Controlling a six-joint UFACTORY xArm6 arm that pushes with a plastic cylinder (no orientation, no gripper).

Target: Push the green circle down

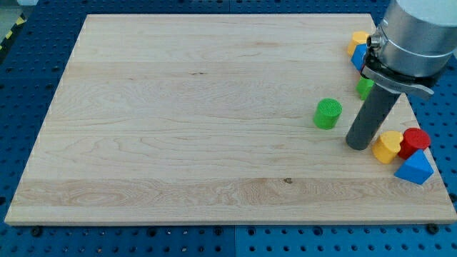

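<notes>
The worktop [178,121] is a pale wooden board, bare across its left and middle. Right of centre stands the green circle [328,113], a short upright cylinder with a ribbed-looking top, apart from every other block. It is likely light, rigid and free to slide on the smooth wood; being round, it may roll off a glancing push. With no fingers on this rod, nothing can be held: contact should meet its upper side squarely, on centre. My tip [358,145] rests just to its right and slightly lower. Further right lie a green block [365,88], partly hidden, a yellow block [359,38] and blue block [358,57] near the top, then a yellow heart [387,147], red block [415,140] and blue triangle [415,170]. No writing is legible.
</notes>
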